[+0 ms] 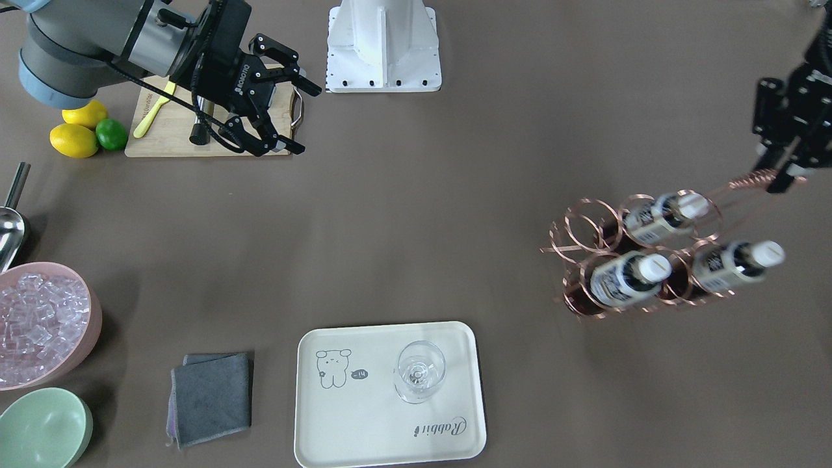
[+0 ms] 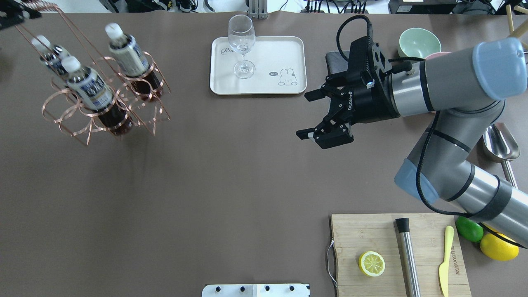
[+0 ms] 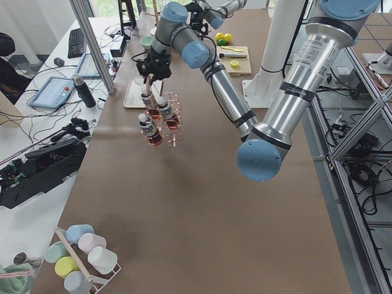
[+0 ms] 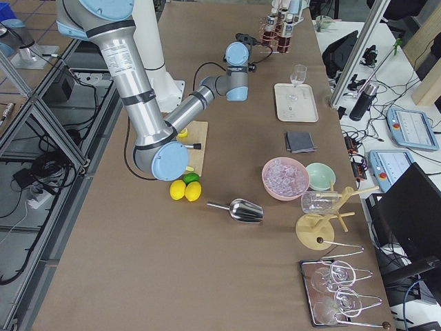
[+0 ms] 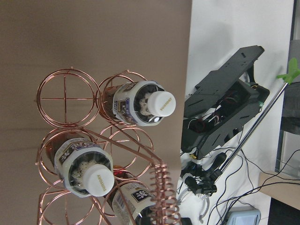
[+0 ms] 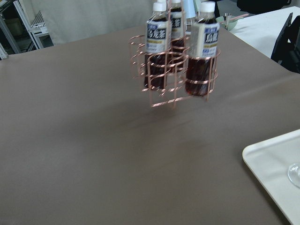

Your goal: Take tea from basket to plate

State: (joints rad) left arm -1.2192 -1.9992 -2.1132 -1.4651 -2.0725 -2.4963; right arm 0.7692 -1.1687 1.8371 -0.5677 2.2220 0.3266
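The copper wire basket [image 1: 585, 224] hangs tilted above the table at the robot's left, with three tea bottles [image 1: 627, 276] in its rings. My left gripper [image 1: 780, 175] is shut on its coiled handle [image 1: 754, 177]. The basket also shows in the overhead view [image 2: 70, 119], the left wrist view [image 5: 65, 98] and the right wrist view [image 6: 161, 91]. The cream plate [image 1: 364, 422] lies at the table's far edge with a stemmed glass [image 1: 419, 372] on it. My right gripper [image 2: 303, 115] is open and empty, in the air right of the plate [image 2: 268, 53].
A wooden cutting board [image 2: 371, 231] with a lemon half [image 2: 371, 263], a steel rod and a yellow knife lies near the robot's right. A pink bowl of ice [image 1: 39, 322], a green bowl [image 1: 42, 429], a grey cloth [image 1: 211, 396] and a metal scoop [image 2: 499, 142] stand beyond the right arm.
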